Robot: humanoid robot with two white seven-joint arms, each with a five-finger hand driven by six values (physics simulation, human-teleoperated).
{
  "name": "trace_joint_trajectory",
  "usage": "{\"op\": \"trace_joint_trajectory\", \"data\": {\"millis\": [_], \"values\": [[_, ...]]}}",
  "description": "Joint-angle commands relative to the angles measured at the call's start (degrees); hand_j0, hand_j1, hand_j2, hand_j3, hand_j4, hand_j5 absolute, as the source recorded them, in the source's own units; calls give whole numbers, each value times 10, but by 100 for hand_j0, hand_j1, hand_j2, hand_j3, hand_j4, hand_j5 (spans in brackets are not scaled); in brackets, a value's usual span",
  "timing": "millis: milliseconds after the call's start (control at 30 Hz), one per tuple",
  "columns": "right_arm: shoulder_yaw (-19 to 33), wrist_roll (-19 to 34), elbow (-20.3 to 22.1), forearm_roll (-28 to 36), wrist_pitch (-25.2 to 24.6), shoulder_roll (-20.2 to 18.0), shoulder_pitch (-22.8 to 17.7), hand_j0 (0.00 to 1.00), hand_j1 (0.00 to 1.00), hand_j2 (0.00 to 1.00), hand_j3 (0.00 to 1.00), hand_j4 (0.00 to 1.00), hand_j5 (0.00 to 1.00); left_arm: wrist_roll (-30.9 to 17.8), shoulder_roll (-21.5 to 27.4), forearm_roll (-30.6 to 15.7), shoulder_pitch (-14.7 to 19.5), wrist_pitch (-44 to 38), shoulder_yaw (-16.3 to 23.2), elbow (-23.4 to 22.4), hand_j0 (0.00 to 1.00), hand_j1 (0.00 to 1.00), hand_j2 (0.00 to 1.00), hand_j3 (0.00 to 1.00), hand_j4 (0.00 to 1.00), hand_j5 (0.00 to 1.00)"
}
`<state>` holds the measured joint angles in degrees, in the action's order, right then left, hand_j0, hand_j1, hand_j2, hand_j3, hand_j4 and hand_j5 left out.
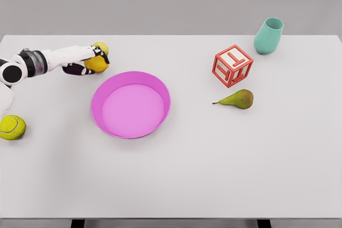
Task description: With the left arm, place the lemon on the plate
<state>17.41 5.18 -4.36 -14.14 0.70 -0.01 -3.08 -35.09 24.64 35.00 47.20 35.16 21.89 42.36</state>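
A yellow lemon point(99, 61) is at the back left of the white table, just beyond the plate's upper-left rim. My left hand point(92, 59) reaches in from the left edge, with its fingers curled around the lemon. The pink plate point(158, 85) is a round shallow dish left of the table's middle, with nothing inside. The hand and lemon are a short way up and left of the plate. My right arm does not show.
A yellow tennis ball point(12, 127) lies at the left edge by my left arm. A red open-frame cube point(232, 65), a green pear point(238, 99) and a tilted teal cup point(268, 36) are to the right.
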Motion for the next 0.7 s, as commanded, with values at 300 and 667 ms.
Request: {"op": "trace_joint_trajectory", "data": {"millis": [300,667], "values": [[0,0,0,0,0,0,0,100,100,100,100,100,100,1,-1,-6,-4,-2,0,45,45,45,45,45,45,45],[0,0,0,0,0,0,0,100,100,100,100,100,100,1,-1,-6,-27,-2,-2,114,44,44,44,44,44,44]]}}
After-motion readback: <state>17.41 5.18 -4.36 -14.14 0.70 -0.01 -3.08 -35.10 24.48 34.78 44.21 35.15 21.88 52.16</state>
